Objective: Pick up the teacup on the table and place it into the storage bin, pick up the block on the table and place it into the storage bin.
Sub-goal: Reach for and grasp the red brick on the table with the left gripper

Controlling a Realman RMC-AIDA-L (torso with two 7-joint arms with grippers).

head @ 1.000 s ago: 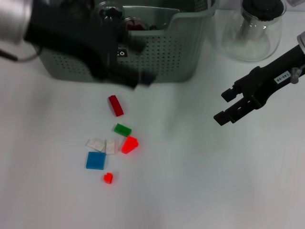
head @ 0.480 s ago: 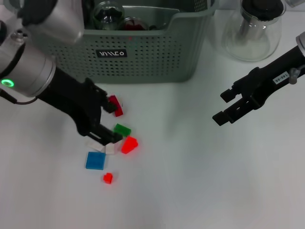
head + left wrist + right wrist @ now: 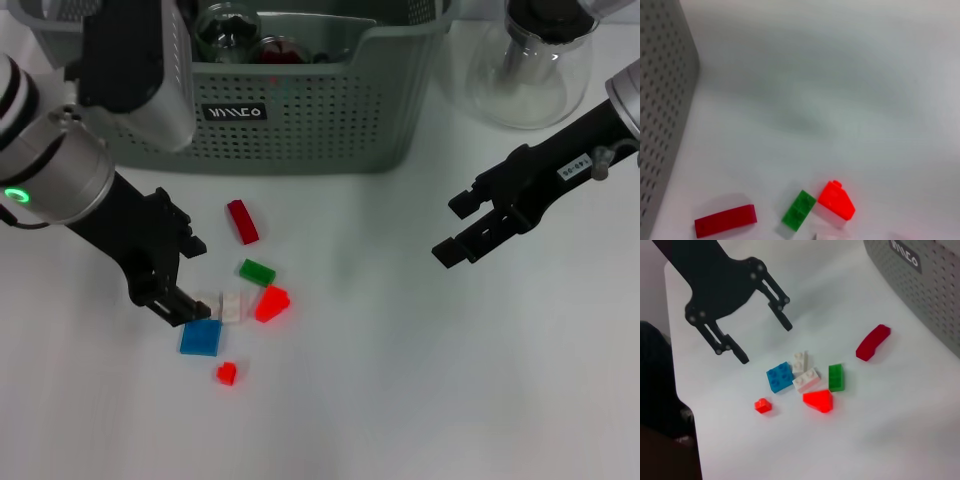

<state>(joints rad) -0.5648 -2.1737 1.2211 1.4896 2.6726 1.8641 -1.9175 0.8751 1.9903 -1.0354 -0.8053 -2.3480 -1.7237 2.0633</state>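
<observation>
Blocks [image 3: 240, 300] lie scattered on the surface [image 3: 400, 380] before the storage bin [image 3: 300, 110]. We see our left gripper [image 3: 190, 280] beside them, jaws spread wide and empty. Our right gripper [image 3: 455, 228] hovers well apart, jaws likewise open and empty.

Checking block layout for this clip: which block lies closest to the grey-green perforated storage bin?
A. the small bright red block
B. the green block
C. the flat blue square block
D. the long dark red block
D: the long dark red block lies nearest the grey-green perforated storage bin; the other blocks sit farther out.
</observation>
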